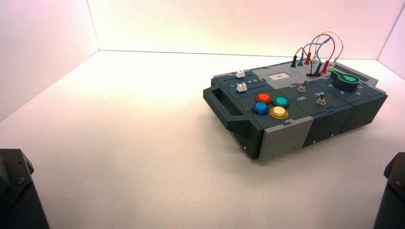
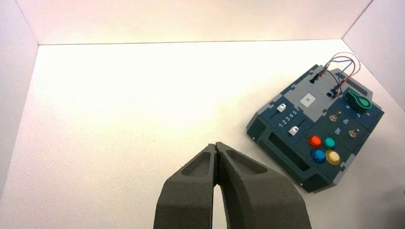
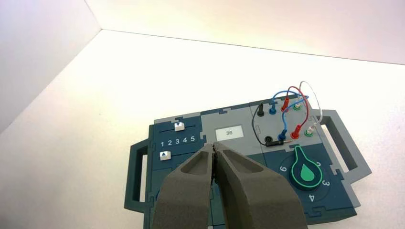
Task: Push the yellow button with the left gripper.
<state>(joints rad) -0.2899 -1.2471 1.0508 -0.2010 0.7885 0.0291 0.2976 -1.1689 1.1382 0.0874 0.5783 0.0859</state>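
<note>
The yellow button [image 1: 278, 112] sits at the near corner of a cluster of four buttons on the dark teal box [image 1: 286, 136], beside the blue [image 1: 260, 108], orange-red [image 1: 262, 98] and teal-green [image 1: 281, 101] ones. It also shows in the left wrist view [image 2: 333, 157]. My left gripper [image 2: 216, 145] is shut and empty, over bare table well left of the box and far from the button. My right gripper [image 3: 213, 147] is shut and empty in front of the box, and its fingers hide the buttons in that view. In the high view only the arm bases show, left [image 1: 14, 191] and right [image 1: 394, 191].
The box also bears two white sliders [image 1: 241, 87], two toggle switches [image 1: 321, 99], a green knob [image 1: 345, 80], looped wires [image 1: 319, 52] and a small display reading 38 [image 3: 229, 133]. A handle [image 1: 224, 105] juts from its left end. White walls enclose the table.
</note>
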